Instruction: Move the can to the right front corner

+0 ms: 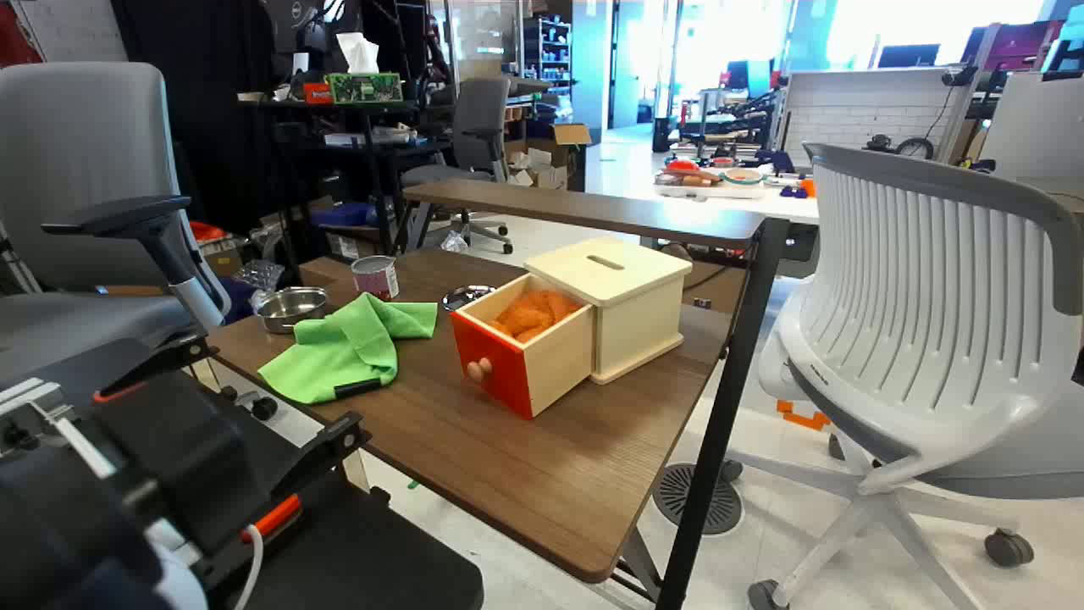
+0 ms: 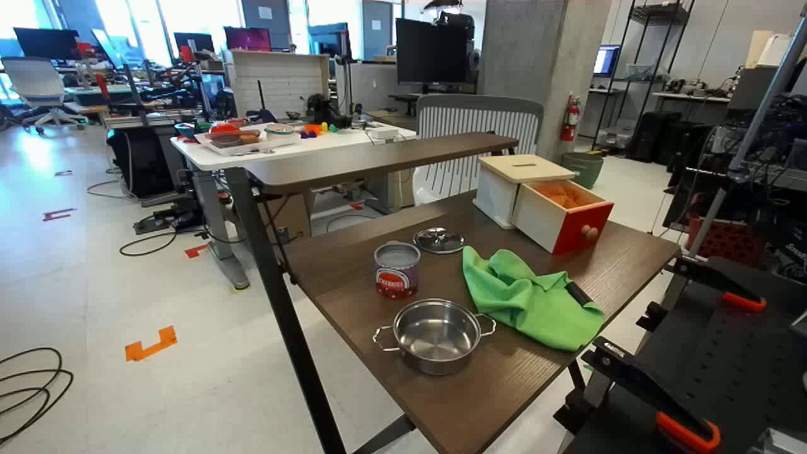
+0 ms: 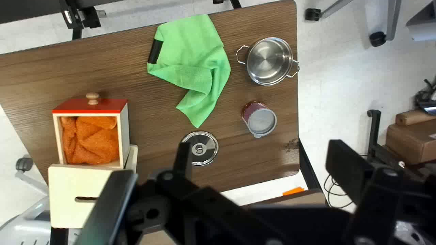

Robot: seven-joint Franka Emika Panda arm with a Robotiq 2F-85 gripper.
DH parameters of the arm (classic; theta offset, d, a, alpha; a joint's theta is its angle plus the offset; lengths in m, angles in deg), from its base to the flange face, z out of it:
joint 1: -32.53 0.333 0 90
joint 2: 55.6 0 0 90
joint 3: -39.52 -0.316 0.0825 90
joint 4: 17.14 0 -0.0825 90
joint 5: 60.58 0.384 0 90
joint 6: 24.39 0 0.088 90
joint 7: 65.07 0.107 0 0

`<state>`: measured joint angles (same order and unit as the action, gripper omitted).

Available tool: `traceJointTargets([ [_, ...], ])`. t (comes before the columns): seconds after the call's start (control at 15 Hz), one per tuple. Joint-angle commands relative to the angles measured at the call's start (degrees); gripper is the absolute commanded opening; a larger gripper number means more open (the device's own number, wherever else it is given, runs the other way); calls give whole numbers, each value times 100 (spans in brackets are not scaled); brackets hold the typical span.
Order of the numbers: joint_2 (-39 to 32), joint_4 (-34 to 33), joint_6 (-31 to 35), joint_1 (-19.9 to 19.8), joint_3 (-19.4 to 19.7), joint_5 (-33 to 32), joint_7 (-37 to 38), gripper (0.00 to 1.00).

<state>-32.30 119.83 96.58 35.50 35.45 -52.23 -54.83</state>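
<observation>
Bright room, the far windows (image 1: 923, 21) burnt out to bluish white.
Glare whitens the floor (image 2: 38, 161) in an exterior view; the drape (image 1: 190, 127) sinks to near-black. Pot (image 3: 268, 61) and lid (image 3: 201, 148) catch highlights. Shadows are soft. In the wrist view the gripper (image 3: 260, 156), near the lens, is dark and out of focus.

The table (image 1: 542, 474) was viewed slantwise from two ends and from above.
In an exterior view, it was faced from just beyond the end with the wooden box (image 1: 639, 326); in an exterior view, from just beyond the end with the metal pot (image 2: 436, 334). In the wrist view, most of it was faced almost straight down. The box, the pot and the can (image 3: 260, 117) were shared by all three.
</observation>
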Motion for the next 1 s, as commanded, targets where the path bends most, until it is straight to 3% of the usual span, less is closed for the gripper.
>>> traceJointTargets([
  [0.0,0,-17,-16,-12,-9,3,-4,100],
  [0.6,0,-20,-16,-12,-9,3,-4,100],
  [0.93,-882,59,627,123,-318,-110,68,100],
])
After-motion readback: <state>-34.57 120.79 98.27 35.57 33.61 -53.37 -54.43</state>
